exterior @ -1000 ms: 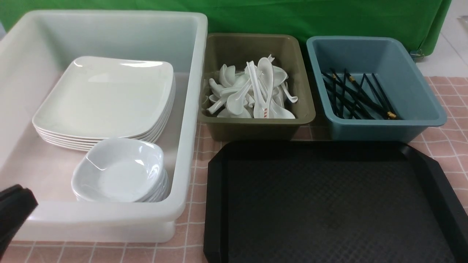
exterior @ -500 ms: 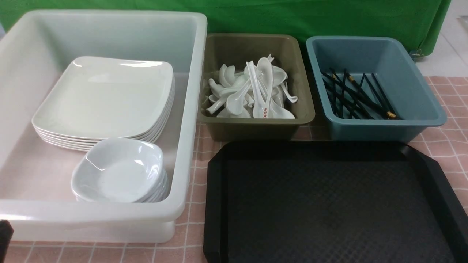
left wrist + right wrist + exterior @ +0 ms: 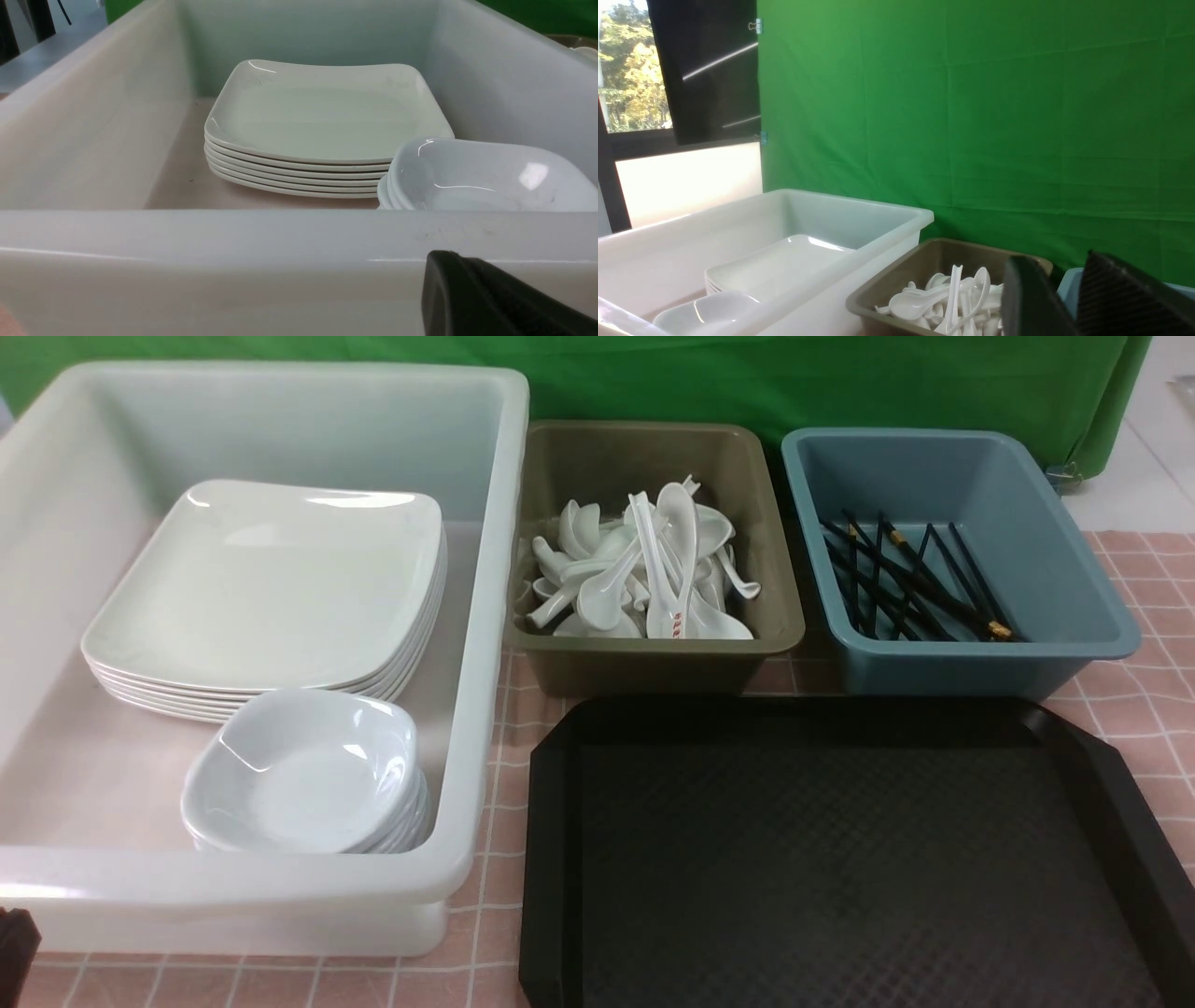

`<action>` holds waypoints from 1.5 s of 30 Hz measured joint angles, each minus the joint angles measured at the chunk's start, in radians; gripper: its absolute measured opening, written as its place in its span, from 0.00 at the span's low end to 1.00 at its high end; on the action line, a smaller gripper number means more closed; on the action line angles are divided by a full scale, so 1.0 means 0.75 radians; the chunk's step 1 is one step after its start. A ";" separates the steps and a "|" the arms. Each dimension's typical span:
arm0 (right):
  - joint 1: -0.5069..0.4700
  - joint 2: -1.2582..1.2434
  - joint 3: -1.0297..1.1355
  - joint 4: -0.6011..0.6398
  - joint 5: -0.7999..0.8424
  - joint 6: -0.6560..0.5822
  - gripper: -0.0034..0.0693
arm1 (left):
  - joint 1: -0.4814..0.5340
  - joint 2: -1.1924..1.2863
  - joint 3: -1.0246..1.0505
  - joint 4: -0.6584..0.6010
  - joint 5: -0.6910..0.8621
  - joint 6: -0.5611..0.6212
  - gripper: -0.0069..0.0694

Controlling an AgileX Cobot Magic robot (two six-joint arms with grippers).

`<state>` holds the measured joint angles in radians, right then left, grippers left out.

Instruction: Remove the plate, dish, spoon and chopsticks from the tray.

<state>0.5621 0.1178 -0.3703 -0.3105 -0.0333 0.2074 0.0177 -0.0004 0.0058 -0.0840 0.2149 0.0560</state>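
Note:
The black tray (image 3: 840, 859) lies bare at the front right. A stack of white plates (image 3: 271, 579) sits in the white tub (image 3: 490, 616), with stacked small dishes (image 3: 303, 775) in front of it. The spoon (image 3: 679, 616) with red marks lies on a heap of white spoons in the olive bin (image 3: 653, 649). Black chopsticks (image 3: 910, 583) lie in the blue bin (image 3: 980, 667). My left gripper (image 3: 17, 933) is shut and empty, just outside the tub's near wall (image 3: 233, 261); its tip (image 3: 444, 256) shows there. My right gripper (image 3: 1050, 259) is open and empty, raised, facing the olive bin (image 3: 896, 275).
The olive bin and blue bin stand behind the tray, and the tub to its left, on a pink checked cloth (image 3: 504, 915). A green backdrop (image 3: 747, 383) closes the far side. The tub's tall near wall stands right before my left gripper.
My left gripper has drawn back toward the lower left corner of the front view, so only its tip still shows. Nothing in the bins or on the tray has moved.

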 joint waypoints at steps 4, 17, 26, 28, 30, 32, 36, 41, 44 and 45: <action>0.000 0.000 0.000 0.000 0.000 0.000 0.38 | 0.000 0.000 0.000 0.003 0.000 0.004 0.10; 0.000 0.000 0.000 0.021 -0.004 -0.018 0.38 | 0.000 0.000 0.000 0.005 0.000 0.010 0.10; 0.000 0.000 0.000 0.307 0.001 -0.285 0.38 | 0.000 0.000 0.000 0.007 0.000 0.010 0.10; -0.004 -0.004 0.000 0.313 0.026 -0.301 0.38 | 0.000 0.000 0.000 0.009 0.000 0.010 0.10; -0.023 -0.018 0.010 0.316 0.052 -0.324 0.38 | 0.000 0.000 0.000 0.009 0.000 0.010 0.10; -0.114 -0.044 0.046 0.317 0.087 -0.344 0.38 | 0.000 0.000 0.000 0.009 0.000 0.010 0.10; -0.376 -0.056 0.180 0.318 0.128 -0.364 0.38 | 0.000 0.000 0.000 0.009 0.000 0.011 0.10; -0.655 -0.089 0.433 0.319 0.151 -0.366 0.38 | 0.000 0.000 0.000 0.009 0.000 0.013 0.10; -0.729 -0.137 0.486 0.319 0.234 -0.367 0.38 | 0.000 0.000 0.000 0.009 0.000 0.013 0.10; -0.740 -0.137 0.481 0.319 0.261 -0.367 0.38 | 0.000 0.000 0.000 0.009 0.000 0.014 0.10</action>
<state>0.0067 0.0150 -0.0092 -0.0714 0.1626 -0.0678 0.0177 -0.0004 0.0058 -0.0775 0.2149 0.0665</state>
